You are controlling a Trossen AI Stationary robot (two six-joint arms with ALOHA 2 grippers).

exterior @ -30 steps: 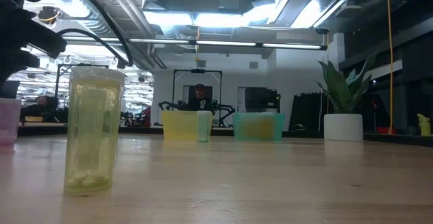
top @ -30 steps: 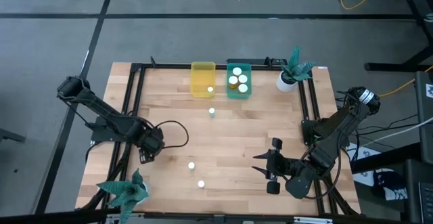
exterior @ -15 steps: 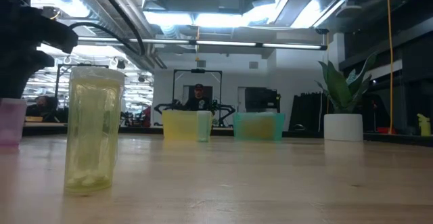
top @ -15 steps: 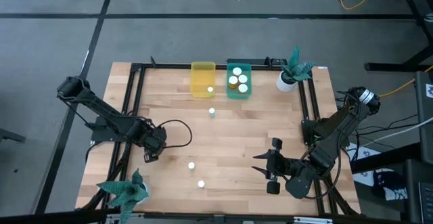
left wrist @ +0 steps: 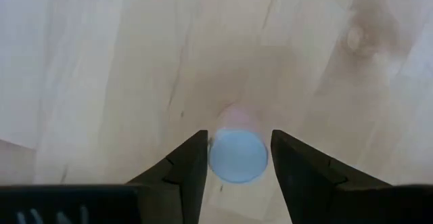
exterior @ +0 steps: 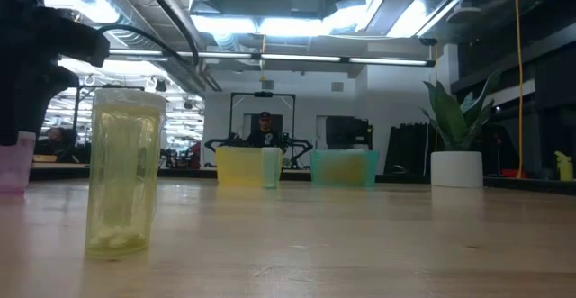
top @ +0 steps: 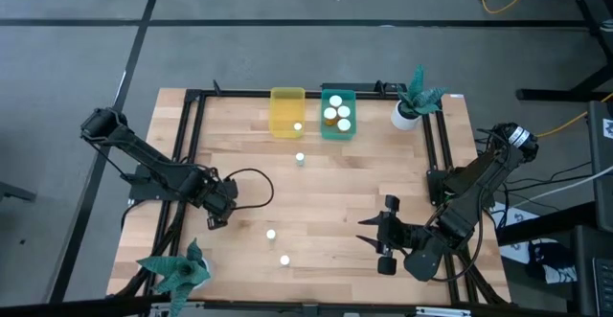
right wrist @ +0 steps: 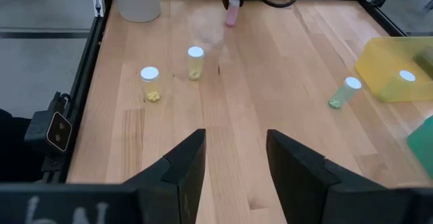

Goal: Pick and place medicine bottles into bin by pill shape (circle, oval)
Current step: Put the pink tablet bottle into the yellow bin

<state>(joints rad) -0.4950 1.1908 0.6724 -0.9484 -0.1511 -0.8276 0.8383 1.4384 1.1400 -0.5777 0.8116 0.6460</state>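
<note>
The left gripper (top: 216,217) is positioned low over the light wooden table (top: 326,202) near its left front area. Its fingers (left wrist: 186,170) are spread apart, 1 on each side of a small pink-bodied medicine bottle with a round white cap (left wrist: 237,155), with narrow gaps visible on both sides; nothing is held.

The right gripper (top: 381,239) waits near the front right of the table, fingers parted and empty.

2 white-capped yellow bottles (top: 271,233) (top: 284,259) stand at the front centre. 1 greenish bottle (top: 300,158) stands just in front of the translucent yellow rectangular tub (top: 286,112), which contains 1 bottle. The teal-green tub (top: 337,112) beside it contains 4.
</note>
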